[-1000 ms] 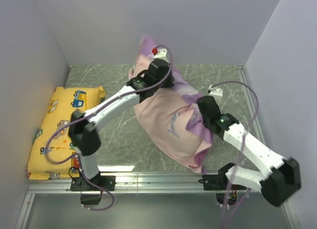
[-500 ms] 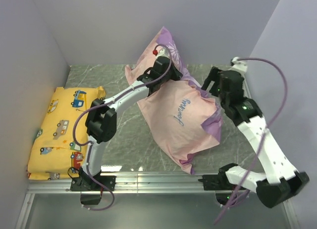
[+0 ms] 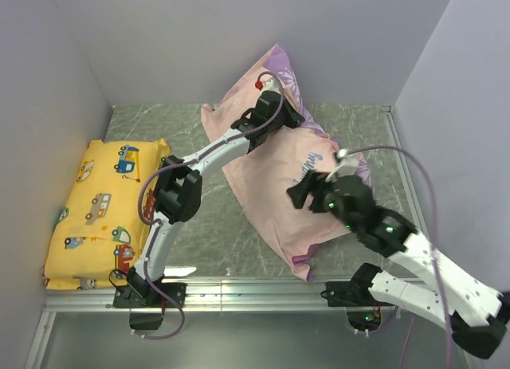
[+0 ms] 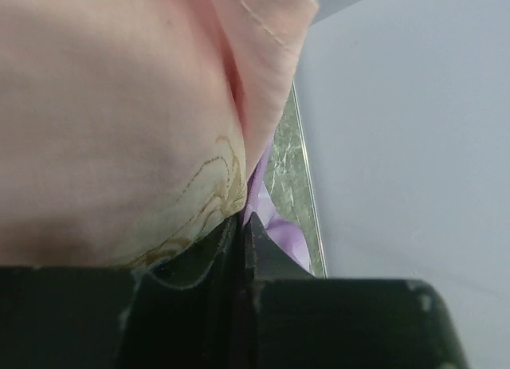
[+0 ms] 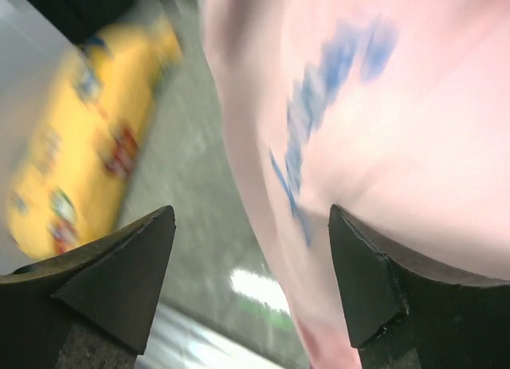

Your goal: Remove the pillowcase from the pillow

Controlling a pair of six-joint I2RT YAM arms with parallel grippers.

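In the top view, the pillowcase [image 3: 263, 195] is seen turned to its pale pink inside, spread as a plump mass from the middle of the table [image 3: 209, 225] toward 12 o'clock, where a purple printed corner is raised against the back wall. Blue lettering is shown on the pink side. Whether the pillow lies inside cannot be told, since only fabric is exposed. The left gripper [image 3: 279, 114] is placed at the 12 o'clock end of the pillowcase, and in the left wrist view its fingers [image 4: 227, 249] are pressed together on a pinched fold of pink cloth [image 4: 103, 106], with purple fabric seen just beyond. The right gripper [image 3: 307, 190] is held over the middle of the pillowcase, slightly toward 4 o'clock. In the blurred right wrist view its jaws are spread wide apart [image 5: 251, 211] with nothing between them. A yellow cushion [image 3: 100, 210] printed with vehicles lies at 9 o'clock, well apart from the pillowcase.
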